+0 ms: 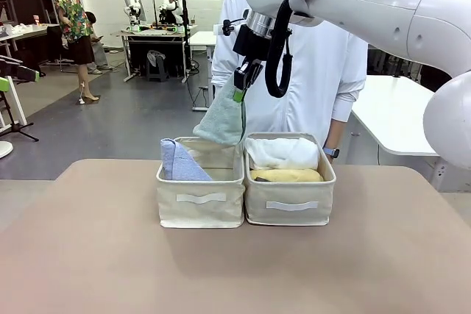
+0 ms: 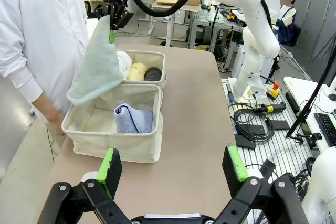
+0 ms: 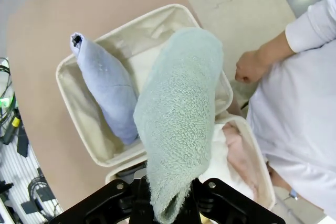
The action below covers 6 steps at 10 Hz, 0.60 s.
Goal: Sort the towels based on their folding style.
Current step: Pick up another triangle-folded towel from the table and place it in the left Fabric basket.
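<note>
Front view: two beige baskets are set side by side on the table (image 1: 88, 255), the left basket (image 1: 200, 207) containing the lavender-blue cone towel (image 1: 179, 162), the right basket (image 1: 289, 202) the white roll (image 1: 283, 152) and yellow roll (image 1: 287, 175). The grey-green cone towel (image 1: 223, 117) is held clamped in the right gripper (image 1: 243, 79), hanging above the left basket. The left gripper (image 2: 173, 166) is spread wide, nothing grasped.

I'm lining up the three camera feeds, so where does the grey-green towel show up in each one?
Front view: grey-green towel hangs upper centre, above the left basket.
Left wrist view: upper left, over the nearer basket.
Right wrist view: centre, running to the bottom edge.
Shared landmark: the lavender-blue towel.
</note>
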{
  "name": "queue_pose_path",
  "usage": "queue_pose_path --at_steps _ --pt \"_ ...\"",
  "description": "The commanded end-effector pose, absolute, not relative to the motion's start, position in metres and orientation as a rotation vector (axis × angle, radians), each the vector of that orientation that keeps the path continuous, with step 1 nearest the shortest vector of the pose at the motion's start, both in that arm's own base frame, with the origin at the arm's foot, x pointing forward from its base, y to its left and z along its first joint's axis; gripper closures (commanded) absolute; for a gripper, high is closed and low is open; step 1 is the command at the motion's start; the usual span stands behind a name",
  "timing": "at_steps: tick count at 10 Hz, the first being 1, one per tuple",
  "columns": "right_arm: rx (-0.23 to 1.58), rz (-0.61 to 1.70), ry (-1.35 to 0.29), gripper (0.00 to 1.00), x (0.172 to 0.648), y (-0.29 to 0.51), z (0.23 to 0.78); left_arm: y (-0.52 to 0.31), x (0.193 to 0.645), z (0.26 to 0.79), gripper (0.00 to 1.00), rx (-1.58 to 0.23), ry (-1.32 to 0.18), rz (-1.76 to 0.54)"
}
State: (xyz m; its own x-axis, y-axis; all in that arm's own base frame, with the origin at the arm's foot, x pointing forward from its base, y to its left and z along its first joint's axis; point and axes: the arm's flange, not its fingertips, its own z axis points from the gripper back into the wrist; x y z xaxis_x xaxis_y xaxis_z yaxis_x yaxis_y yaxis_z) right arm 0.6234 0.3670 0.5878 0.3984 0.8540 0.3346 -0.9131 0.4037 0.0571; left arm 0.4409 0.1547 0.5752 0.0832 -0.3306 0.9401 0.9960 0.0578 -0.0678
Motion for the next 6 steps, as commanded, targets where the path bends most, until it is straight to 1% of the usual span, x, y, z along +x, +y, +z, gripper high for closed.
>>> queue_pose_path --at_steps 1,6 --pt "0.246 1.127 -0.273 0.92 0.622 0.367 0.591 0.155 0.44 0.577 0.0 -0.962 -0.934 -1.264" --pt "0.196 1.162 -0.226 0.92 0.626 0.383 0.568 0.155 0.44 0.577 0.0 -0.962 -0.934 -1.264"
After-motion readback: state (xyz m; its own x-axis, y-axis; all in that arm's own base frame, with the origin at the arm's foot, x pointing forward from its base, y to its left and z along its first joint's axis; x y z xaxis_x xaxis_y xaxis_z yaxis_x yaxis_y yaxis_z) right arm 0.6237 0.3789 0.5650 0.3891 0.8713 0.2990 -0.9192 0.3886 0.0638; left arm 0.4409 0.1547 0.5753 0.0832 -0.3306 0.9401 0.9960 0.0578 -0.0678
